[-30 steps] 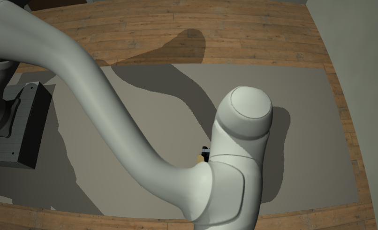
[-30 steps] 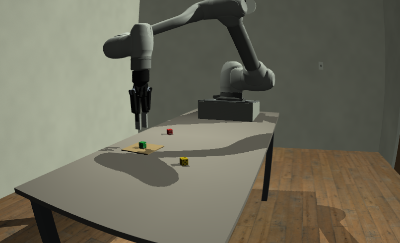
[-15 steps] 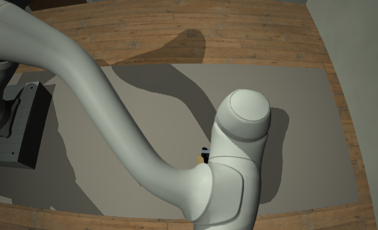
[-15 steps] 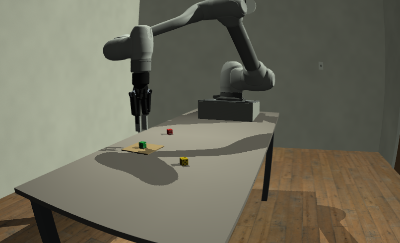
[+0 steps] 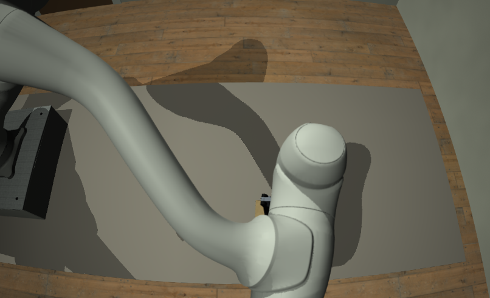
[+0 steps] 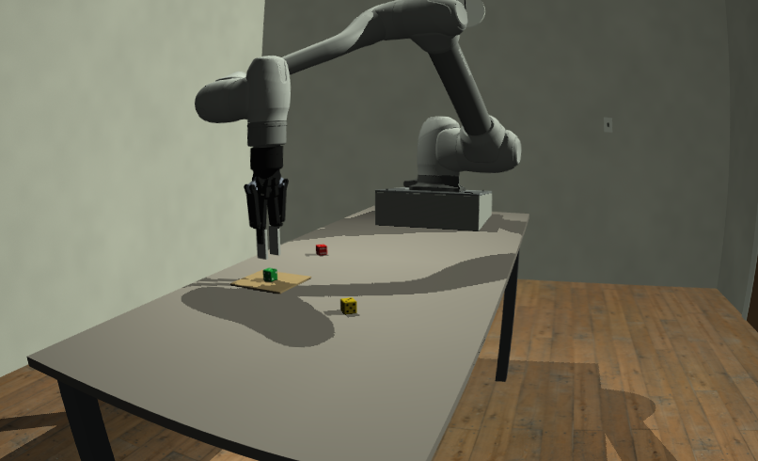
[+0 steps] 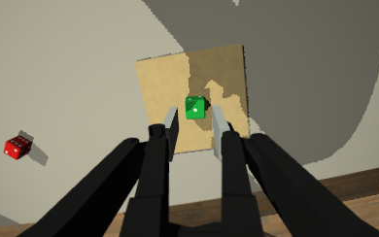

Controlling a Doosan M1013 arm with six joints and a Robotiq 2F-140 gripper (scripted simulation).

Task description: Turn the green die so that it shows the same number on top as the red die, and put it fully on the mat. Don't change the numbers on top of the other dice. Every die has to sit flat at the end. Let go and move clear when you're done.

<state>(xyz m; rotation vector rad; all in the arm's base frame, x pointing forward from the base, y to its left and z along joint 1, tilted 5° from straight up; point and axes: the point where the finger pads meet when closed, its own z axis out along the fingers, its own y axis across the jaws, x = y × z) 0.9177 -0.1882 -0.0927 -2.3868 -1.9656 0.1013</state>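
The pincer (image 7: 194,127) hung partly apart, gripping nothing, apparently clear above the green die (image 7: 194,107) below it.

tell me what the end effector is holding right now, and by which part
Nothing. The end effector hangs above the green die, which sits on the mat; its fingers are partly open with only air between them.

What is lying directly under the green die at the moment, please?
The green die rests on the tan mat, well inside its edges, with the gripper held above it, holding nothing. The patch of mat beneath the die and the die's bottom face are covered.
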